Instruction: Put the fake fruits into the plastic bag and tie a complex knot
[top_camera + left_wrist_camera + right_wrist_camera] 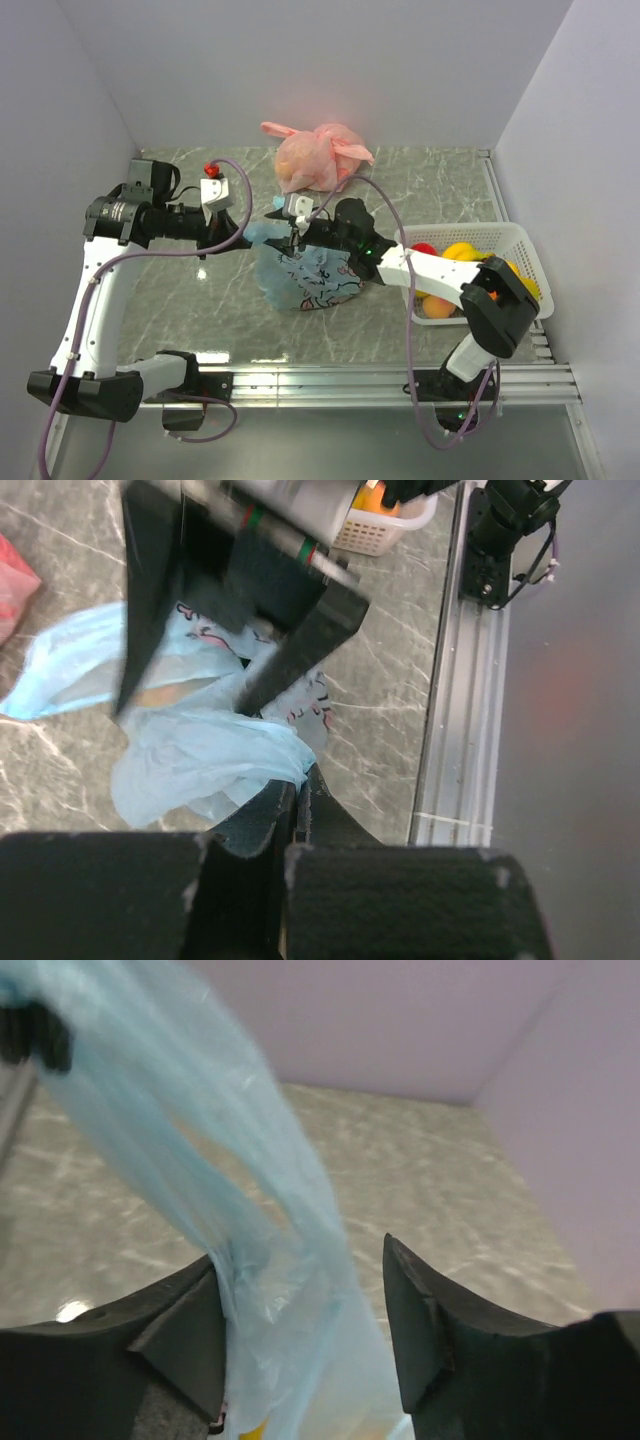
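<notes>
Top cam high behind the bases, looking down on whole bench [200, 310]; left wrist close, facing down; right wrist close, facing roughly level; all share the plastic bag [305, 275].

Grey marbled table [180, 290], light-blue plastic bag [305, 280], pink knotted bag [310, 160], white basket [490, 229]

— Any writing you can read?
— Only dark lettering printed on the blue bag [305, 278], too crumpled and blurred to make out. Nothing legible anywhere else.
</notes>
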You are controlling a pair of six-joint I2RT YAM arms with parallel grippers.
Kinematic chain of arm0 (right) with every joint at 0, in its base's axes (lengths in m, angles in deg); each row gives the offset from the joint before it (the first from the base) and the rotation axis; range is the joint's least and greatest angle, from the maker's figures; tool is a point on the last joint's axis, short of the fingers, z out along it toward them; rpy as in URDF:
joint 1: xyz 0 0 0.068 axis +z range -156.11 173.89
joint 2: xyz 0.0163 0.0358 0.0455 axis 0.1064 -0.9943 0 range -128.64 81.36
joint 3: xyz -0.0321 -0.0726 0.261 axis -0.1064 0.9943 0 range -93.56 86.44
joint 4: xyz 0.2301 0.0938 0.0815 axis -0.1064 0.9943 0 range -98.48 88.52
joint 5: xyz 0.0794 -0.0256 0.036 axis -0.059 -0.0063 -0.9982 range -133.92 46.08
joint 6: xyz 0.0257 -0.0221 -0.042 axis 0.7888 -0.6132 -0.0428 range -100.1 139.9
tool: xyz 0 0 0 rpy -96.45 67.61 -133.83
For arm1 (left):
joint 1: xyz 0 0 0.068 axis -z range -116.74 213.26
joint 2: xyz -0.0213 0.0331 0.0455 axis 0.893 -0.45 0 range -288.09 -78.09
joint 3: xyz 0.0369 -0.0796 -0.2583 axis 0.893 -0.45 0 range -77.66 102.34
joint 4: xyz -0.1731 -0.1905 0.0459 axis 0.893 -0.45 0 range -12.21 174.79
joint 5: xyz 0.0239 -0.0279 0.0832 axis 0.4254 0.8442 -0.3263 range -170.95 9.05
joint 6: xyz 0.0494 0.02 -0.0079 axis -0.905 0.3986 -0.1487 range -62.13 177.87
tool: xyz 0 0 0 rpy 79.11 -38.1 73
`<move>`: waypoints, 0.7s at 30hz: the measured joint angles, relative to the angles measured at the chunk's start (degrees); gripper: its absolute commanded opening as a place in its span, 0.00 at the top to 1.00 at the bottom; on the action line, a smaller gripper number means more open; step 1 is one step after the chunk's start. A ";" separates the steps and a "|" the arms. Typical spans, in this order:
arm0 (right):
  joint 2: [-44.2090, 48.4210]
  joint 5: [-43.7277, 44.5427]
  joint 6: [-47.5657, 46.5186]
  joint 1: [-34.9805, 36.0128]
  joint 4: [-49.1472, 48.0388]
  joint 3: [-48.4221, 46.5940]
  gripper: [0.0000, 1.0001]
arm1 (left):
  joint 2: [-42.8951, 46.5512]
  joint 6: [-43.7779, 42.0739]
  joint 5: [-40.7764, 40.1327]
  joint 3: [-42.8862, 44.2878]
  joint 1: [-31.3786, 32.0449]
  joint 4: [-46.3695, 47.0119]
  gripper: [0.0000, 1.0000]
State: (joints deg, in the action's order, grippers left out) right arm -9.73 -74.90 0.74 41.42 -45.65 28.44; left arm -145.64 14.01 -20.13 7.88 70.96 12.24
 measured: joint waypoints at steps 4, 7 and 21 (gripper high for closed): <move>-4.04 -5.66 3.65 -0.37 0.37 -0.22 0.44 | -0.11 0.33 -0.02 0.37 0.00 2.23 1.00; -7.26 -8.07 5.25 -0.11 -0.13 -0.15 0.62 | -0.76 1.27 0.02 1.44 0.00 3.78 1.00; -10.51 -4.92 12.81 0.04 -1.90 1.33 1.00 | 7.02 23.82 -3.56 -11.19 -3.96 27.02 0.22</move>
State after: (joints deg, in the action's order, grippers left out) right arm -20.25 -79.82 13.55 41.47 -47.55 29.77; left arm -138.62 37.83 -23.70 -3.32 67.00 39.25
